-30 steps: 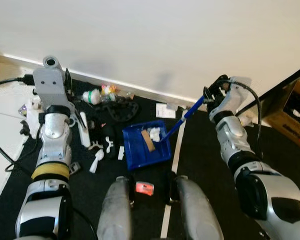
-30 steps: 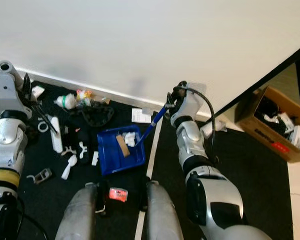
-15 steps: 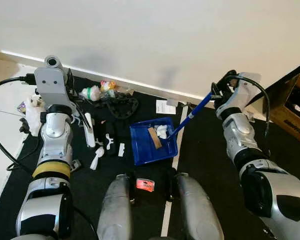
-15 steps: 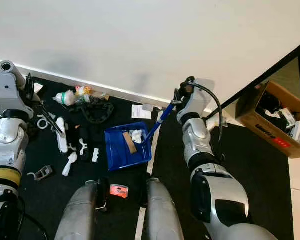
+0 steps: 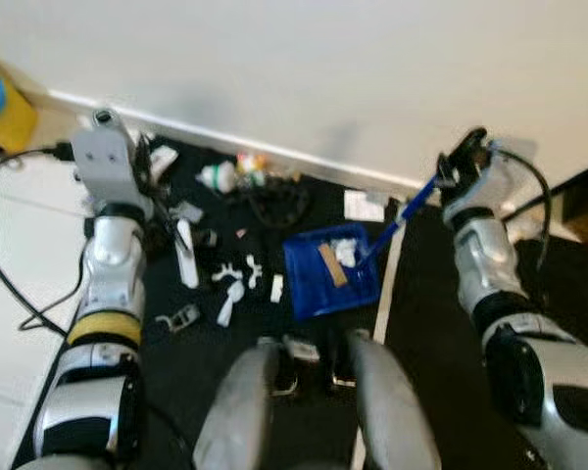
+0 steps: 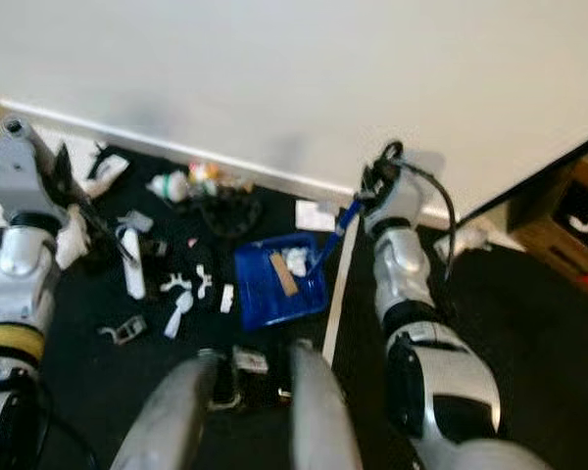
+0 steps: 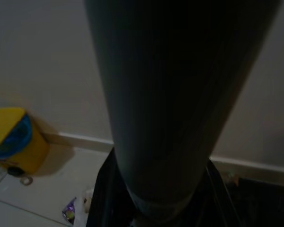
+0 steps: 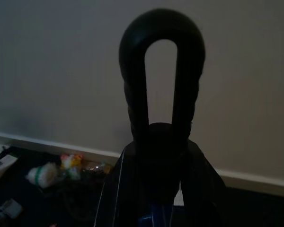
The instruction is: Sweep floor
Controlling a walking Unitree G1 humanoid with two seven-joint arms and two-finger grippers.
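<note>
A square blue plastic dustpan (image 5: 335,274) sits on the black mat (image 5: 196,352), holding white scraps (image 5: 347,250). The right gripper (image 5: 449,179) has its jaws clamped on the dustpan's thin handle. The left gripper (image 5: 137,162) holds a broom stick; small white litter (image 5: 237,287) lies between them.

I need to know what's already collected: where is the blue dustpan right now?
In the left eye view the blue dustpan lies on the black mat just ahead of the robot's legs, right of the scattered white litter, its handle held up by the right gripper.
</note>
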